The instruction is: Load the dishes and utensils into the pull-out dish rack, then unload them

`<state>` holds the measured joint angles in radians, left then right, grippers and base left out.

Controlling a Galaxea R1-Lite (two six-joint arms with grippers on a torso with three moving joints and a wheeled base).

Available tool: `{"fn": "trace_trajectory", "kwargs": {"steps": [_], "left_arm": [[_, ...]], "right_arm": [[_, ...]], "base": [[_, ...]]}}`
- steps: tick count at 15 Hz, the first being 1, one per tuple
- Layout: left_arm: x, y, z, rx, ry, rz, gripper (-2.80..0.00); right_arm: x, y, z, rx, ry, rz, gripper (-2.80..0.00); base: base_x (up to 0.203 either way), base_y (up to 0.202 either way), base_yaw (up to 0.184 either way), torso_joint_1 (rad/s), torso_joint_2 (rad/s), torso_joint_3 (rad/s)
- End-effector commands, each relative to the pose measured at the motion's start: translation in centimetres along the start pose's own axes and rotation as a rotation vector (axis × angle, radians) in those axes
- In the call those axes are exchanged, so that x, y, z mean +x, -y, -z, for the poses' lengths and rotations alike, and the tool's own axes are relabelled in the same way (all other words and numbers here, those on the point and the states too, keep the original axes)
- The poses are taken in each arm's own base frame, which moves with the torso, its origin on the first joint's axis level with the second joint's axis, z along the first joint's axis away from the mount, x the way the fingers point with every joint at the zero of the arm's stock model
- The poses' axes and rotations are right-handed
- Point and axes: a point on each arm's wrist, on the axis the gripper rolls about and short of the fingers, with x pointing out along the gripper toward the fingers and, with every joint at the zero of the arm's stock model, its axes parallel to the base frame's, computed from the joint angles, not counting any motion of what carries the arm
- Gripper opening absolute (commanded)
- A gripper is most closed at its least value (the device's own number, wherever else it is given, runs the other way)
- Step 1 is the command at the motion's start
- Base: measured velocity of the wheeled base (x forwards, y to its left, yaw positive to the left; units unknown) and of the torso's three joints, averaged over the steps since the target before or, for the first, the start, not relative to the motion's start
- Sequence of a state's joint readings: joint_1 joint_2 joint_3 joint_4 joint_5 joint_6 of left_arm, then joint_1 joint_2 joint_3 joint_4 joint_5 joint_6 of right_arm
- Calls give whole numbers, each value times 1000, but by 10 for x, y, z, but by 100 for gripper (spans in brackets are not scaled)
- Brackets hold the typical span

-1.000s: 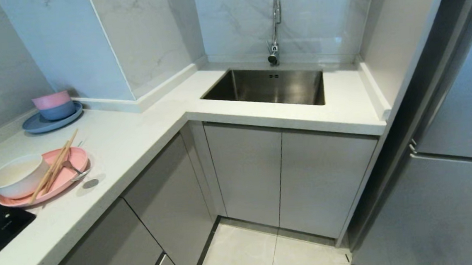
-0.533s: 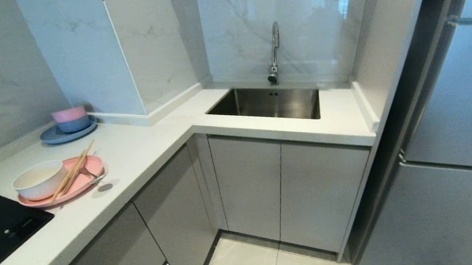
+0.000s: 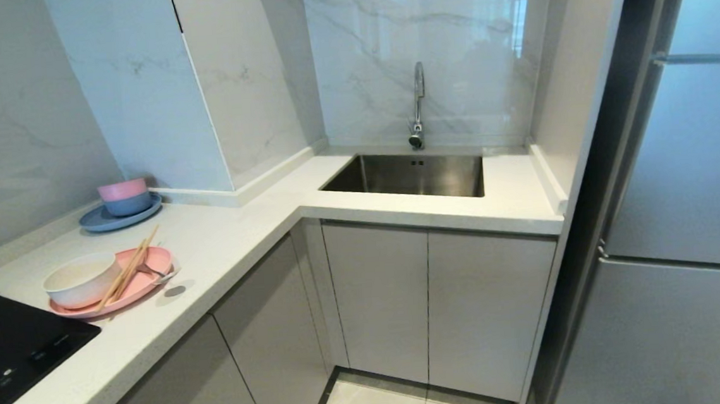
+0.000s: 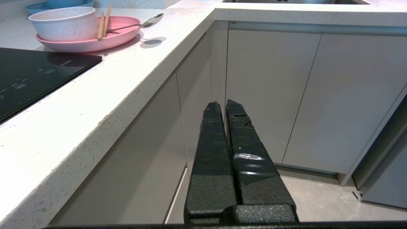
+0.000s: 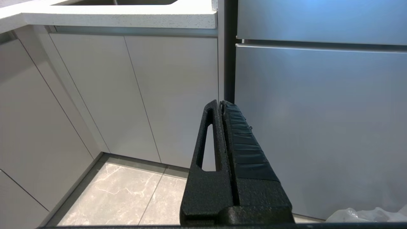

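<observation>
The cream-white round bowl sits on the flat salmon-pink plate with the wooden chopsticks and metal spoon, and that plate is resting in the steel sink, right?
Not quite. The cream-white round bowl, wooden chopsticks and metal spoon do sit on the flat salmon-pink plate, but the plate rests on the white countertop beside the black cooktop, well apart from the steel sink. The head view shows it.

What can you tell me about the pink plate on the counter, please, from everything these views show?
The pink plate is a large, flat, round salmon dish with a low raised rim, matte like plastic. It lies level on the white speckled counter, beside the black cooktop. A cream bowl stands on its cooktop side, wooden chopsticks lie across it against the bowl, and a metal spoon rests on it, bowl end overhanging the rim. Neither gripper is near it.
</observation>
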<state>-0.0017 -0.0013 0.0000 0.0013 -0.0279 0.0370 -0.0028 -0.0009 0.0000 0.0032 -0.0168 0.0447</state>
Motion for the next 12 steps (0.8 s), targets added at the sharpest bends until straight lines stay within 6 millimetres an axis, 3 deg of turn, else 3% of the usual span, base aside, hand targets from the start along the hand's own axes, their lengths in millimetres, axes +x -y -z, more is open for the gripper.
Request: {"fn": "trace_trajectory", "kwargs": {"steps": [1, 12], "left_arm": [[0, 0, 0, 0, 0, 0, -280], [0, 0, 0, 0, 0, 0, -280]], "right_arm": [[0, 0, 0, 1, -2, 0, -280], [0, 0, 0, 1, -2, 0, -280]], "base": [[0, 0, 0, 0, 0, 0], [0, 0, 0, 0, 0, 0]]}}
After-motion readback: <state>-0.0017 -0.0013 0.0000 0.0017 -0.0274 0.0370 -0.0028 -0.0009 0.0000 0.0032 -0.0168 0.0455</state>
